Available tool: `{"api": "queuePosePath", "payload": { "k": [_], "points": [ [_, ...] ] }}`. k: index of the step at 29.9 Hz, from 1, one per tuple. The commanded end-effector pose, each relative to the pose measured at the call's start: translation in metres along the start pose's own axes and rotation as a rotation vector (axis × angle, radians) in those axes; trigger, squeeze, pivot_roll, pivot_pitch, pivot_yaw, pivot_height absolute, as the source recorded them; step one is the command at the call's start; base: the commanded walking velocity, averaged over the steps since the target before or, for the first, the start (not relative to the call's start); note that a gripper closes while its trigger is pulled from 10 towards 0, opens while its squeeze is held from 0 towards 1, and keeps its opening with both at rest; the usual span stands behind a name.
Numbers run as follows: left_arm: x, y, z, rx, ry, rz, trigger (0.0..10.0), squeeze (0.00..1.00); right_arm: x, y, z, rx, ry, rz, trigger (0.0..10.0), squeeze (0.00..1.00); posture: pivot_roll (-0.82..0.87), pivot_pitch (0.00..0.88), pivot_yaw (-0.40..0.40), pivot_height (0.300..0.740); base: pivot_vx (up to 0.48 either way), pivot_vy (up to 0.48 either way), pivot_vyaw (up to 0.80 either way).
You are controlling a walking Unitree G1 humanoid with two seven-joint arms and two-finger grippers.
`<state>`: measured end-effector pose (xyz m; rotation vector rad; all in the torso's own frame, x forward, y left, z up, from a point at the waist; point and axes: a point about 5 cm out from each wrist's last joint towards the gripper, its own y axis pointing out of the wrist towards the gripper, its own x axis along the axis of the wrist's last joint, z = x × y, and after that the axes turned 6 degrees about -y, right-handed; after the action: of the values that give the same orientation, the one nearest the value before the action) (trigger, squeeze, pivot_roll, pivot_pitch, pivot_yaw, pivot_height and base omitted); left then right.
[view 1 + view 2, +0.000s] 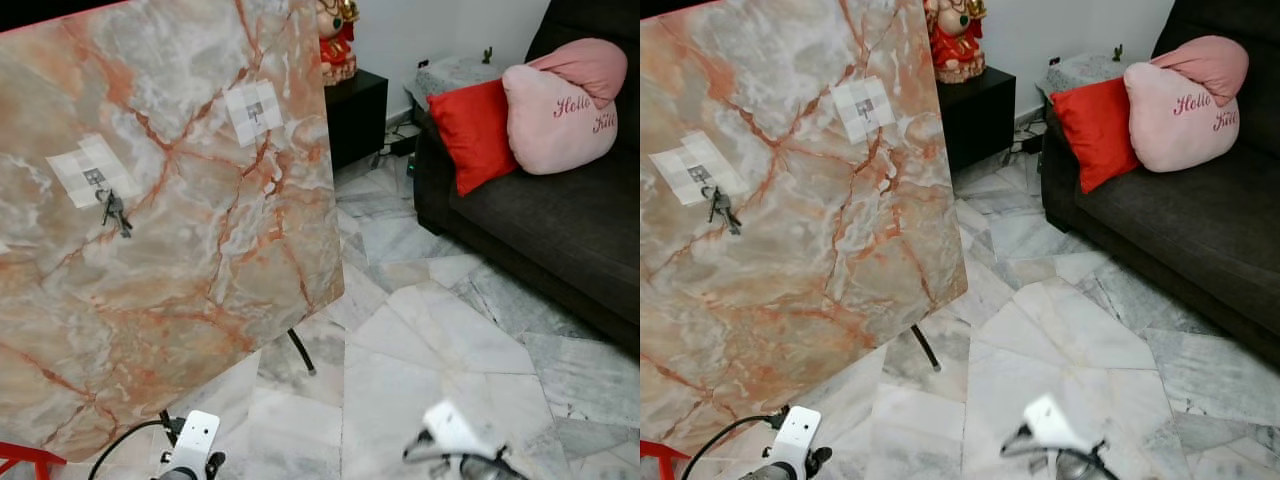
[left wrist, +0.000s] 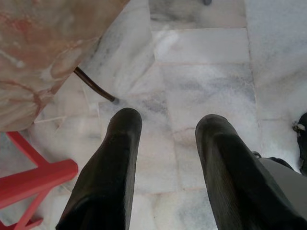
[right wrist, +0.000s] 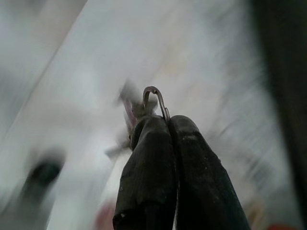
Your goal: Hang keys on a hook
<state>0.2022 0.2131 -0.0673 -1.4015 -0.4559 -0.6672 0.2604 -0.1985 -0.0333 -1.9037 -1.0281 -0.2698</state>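
A tilted marble board [image 1: 170,250] carries two hooks on white patches. A bunch of keys [image 1: 114,211] hangs from the left hook [image 1: 92,178]; the right hook [image 1: 253,112] is bare. In the right wrist view my right gripper [image 3: 168,120] is shut on a second set of keys [image 3: 154,98], whose metal ring sticks out above the fingertips; the view is blurred. In the left wrist view my left gripper [image 2: 168,120] is open over the floor with nothing between its fingers. Both arms are low at the bottom edge of the eye views, well below the hooks.
The board stands on thin black legs [image 1: 301,351] and a red frame [image 2: 33,179] on a marble tile floor. A dark sofa [image 1: 560,220] with a red cushion [image 1: 472,132] and a pink cushion [image 1: 560,105] is on the right. A black cabinet [image 1: 357,112] stands behind the board.
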Motion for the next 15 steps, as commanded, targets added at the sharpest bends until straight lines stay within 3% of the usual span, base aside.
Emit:
{"api": "queuePosePath", "payload": {
  "k": [1,3,4,7,9,15],
  "points": [
    [-0.006,-0.002,0.006,0.01,0.022,0.02,10.0,0.0,0.017,0.001,-0.007,-0.087,0.059,-0.071,10.0,0.0,-0.04,0.02,0.074,0.74,0.0,0.0,0.0],
    [-0.006,-0.002,0.006,0.012,0.023,0.019,10.0,0.0,0.039,0.001,-0.022,-0.2,0.296,-0.158,10.0,0.0,-0.04,0.018,0.074,0.74,0.0,0.0,0.0],
    [-0.006,-0.002,0.006,0.012,0.023,0.019,10.0,0.0,0.039,0.001,-0.022,-0.2,0.296,-0.158,10.0,0.0,-0.04,0.018,0.074,0.74,0.0,0.0,0.0],
    [-0.006,-0.002,0.006,0.012,0.022,0.019,10.0,0.0,0.044,0.001,-0.028,-0.221,0.487,-0.166,10.0,0.0,-0.04,0.018,0.074,0.74,0.0,0.0,0.0],
    [-0.006,-0.002,0.006,0.013,0.022,0.019,10.0,0.0,0.047,0.0,-0.033,-0.256,0.541,-0.181,10.0,0.0,-0.04,0.018,0.073,0.74,0.0,0.0,0.0],
    [-0.006,-0.002,0.006,0.014,0.021,0.016,10.0,0.0,0.075,-0.008,-0.053,-0.377,0.586,-0.373,10.0,0.0,-0.04,0.017,0.072,0.74,0.0,0.0,0.0]
  ]
}}
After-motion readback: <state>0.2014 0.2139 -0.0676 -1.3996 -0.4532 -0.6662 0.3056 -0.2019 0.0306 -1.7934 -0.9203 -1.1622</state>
